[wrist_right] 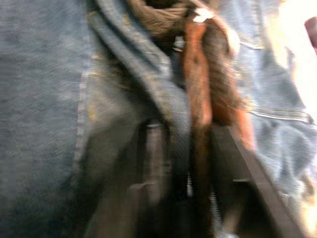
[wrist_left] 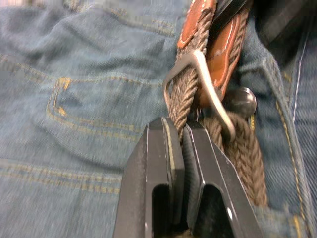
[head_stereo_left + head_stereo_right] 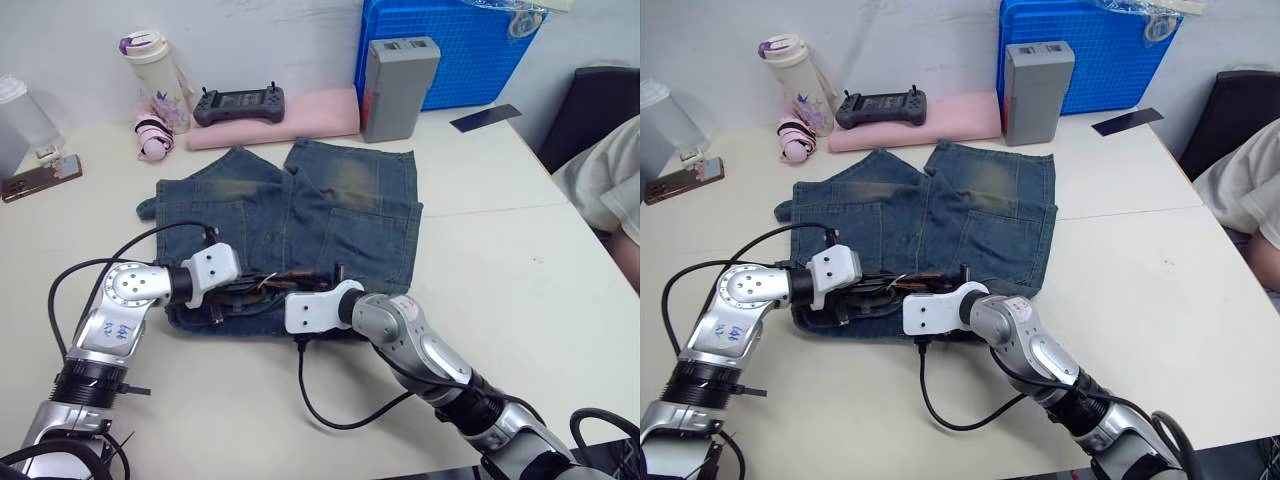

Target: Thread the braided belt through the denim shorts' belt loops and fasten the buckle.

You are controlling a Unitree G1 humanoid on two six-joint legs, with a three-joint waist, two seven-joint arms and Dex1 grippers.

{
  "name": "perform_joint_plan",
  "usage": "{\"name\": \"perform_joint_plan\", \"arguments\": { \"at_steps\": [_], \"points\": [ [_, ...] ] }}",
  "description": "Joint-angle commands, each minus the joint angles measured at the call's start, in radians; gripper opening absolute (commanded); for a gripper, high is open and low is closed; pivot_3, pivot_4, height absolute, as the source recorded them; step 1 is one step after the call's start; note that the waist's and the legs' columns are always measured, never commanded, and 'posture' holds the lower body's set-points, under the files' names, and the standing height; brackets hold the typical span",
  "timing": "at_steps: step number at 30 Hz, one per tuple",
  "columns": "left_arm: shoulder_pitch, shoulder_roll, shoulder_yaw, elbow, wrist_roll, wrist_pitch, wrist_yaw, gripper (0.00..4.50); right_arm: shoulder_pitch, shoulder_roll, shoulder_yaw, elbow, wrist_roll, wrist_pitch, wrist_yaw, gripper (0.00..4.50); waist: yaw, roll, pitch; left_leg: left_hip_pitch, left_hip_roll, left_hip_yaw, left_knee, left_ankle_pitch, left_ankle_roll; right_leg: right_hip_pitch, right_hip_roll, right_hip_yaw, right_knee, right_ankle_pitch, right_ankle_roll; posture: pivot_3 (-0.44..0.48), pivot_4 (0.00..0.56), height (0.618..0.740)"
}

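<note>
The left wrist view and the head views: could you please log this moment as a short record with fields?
Garment: faded blue-grey denim shorts flat on white table
Belt: dark brown braided belt at the waistband
Buckle: silver metal buckle, strap running through it
Left gripper: shut on the belt just beside the buckle
Right gripper: at the waistband, state unclear
</note>
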Motion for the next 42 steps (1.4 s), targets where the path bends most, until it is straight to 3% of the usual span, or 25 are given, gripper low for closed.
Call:
{"name": "perform_joint_plan", "arguments": {
  "at_steps": [1, 3, 8, 12, 21, 31, 35, 41, 42],
  "points": [
    [-0.008, -0.034, -0.044, 0.024, 0.001, 0.000, -0.009, 0.00, 0.016, -0.031, -0.065, -0.109, 0.068, 0.048, 0.108, 3.27, 0.007, 0.000, 0.000, 0.000, 0.000, 0.000, 0.000, 0.000, 0.000, 0.000, 0.000, 0.000, 0.000, 0.000, 0.000, 0.000, 0.150, 0.718],
    [-0.015, -0.045, -0.047, 0.050, 0.007, -0.009, -0.006, 0.00, 0.031, -0.047, -0.118, -0.176, 0.129, 0.117, 0.173, 4.18, 0.012, 0.000, 0.000, 0.000, 0.000, -0.001, 0.000, 0.000, 0.000, 0.001, 0.000, -0.001, -0.001, 0.000, 0.000, 0.000, 0.150, 0.718],
    [-0.020, -0.069, -0.051, 0.079, 0.008, -0.020, 0.002, 0.00, 0.041, -0.123, -0.296, -0.350, 0.311, 0.300, 0.314, 4.18, 0.021, 0.000, 0.000, 0.000, 0.000, -0.001, 0.000, 0.000, 0.001, 0.002, -0.001, -0.001, -0.002, 0.001, 0.001, 0.000, 0.150, 0.718],
    [-0.019, -0.083, -0.054, 0.080, 0.012, -0.023, 0.008, 0.00, -0.019, -0.091, -0.410, -0.350, 0.423, 0.393, 0.281, 4.18, 0.029, 0.000, 0.000, 0.001, 0.000, -0.001, 0.000, 0.000, 0.001, 0.002, -0.001, 0.000, -0.002, 0.001, 0.001, 0.000, 0.150, 0.718],
    [-0.004, -0.086, -0.063, 0.046, 0.020, -0.025, 0.015, 0.00, -0.073, -0.152, -0.212, -0.145, 0.277, 0.085, 0.121, 4.18, 0.032, 0.000, 0.000, 0.001, -0.001, 0.000, 0.000, 0.000, 0.001, 0.002, -0.002, 0.000, -0.002, 0.001, 0.001, 0.000, 0.150, 0.718],
    [0.004, -0.058, -0.072, 0.009, 0.060, -0.052, 0.019, 0.00, -0.108, -0.133, -0.128, -0.028, 0.190, -0.043, 0.062, 4.18, 0.030, 0.000, 0.000, 0.001, -0.001, 0.000, 0.000, 0.000, 0.001, 0.002, -0.001, 0.000, -0.002, 0.001, 0.001, 0.000, 0.150, 0.718],
    [0.006, -0.057, -0.071, 0.003, 0.061, -0.050, 0.021, 0.00, -0.090, -0.133, -0.117, -0.035, 0.177, -0.059, 0.072, 2.98, 0.030, 0.000, 0.000, 0.001, -0.001, 0.000, 0.000, 0.000, 0.001, 0.002, -0.001, 0.000, -0.003, 0.001, 0.001, 0.000, 0.150, 0.718],
    [0.006, -0.057, -0.071, -0.009, 0.065, -0.047, 0.028, 0.00, -0.048, -0.131, -0.100, -0.053, 0.161, -0.046, 0.091, 0.07, 0.030, 0.000, 0.000, 0.000, -0.001, 0.000, 0.000, 0.000, 0.002, 0.002, -0.001, 0.000, -0.003, 0.001, 0.001, 0.000, 0.150, 0.718],
    [0.007, -0.056, -0.070, -0.013, 0.063, -0.046, 0.028, 0.00, -0.043, -0.129, -0.099, -0.055, 0.160, -0.043, 0.092, 0.07, 0.030, 0.000, 0.000, 0.001, -0.001, 0.000, 0.000, 0.000, 0.002, 0.002, -0.001, 0.000, -0.003, 0.001, 0.001, 0.000, 0.150, 0.718]
  ]
}}
